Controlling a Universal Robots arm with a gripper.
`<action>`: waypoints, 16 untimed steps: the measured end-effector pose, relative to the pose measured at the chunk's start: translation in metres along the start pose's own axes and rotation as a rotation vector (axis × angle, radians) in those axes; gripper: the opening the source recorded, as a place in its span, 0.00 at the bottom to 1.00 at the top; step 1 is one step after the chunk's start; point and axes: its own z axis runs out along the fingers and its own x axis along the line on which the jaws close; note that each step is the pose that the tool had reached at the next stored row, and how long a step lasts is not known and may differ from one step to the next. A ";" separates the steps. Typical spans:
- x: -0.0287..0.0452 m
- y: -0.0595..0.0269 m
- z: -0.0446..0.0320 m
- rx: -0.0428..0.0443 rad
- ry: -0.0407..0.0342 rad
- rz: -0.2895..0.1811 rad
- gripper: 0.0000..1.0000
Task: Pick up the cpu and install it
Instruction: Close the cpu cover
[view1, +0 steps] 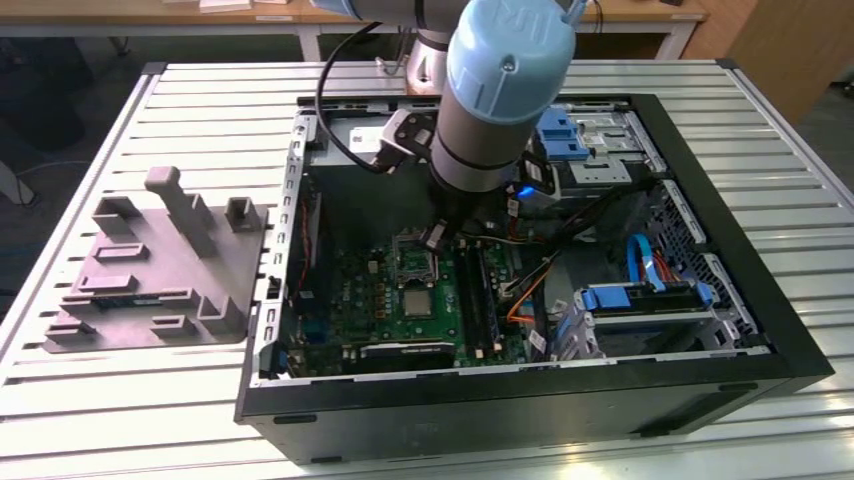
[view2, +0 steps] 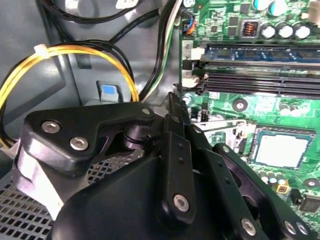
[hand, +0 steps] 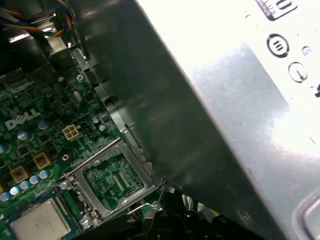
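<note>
1. One arm (view1: 501, 90) is reaching into one open computer case (view1: 747, 330).
2. One grey tray (view1: 154, 265) is lying beside the case on one slatted table (view1: 80, 400).
3. One cpu (view2: 281, 150) is sitting on one green motherboard (view1: 387, 300).
4. Two blue drive brackets (view1: 561, 135) (view1: 638, 297) are showing inside.

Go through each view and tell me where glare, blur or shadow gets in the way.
Exterior view: even lighting, but the arm shades the motherboard beneath it. Second wrist view: the pincer's black linkage looms soft and close, while the cpu's top is blown out by glare. First wrist view: a metal panel is blown out by glare and blurred; the cpu is readable.
</note>
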 end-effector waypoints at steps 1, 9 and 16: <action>0.0000 0.0005 0.0000 0.0140 0.0214 0.001 0.11; -0.0019 0.0024 -0.0039 0.0209 0.0320 0.002 0.11; -0.0033 0.0037 -0.0091 0.0248 0.0379 0.002 0.11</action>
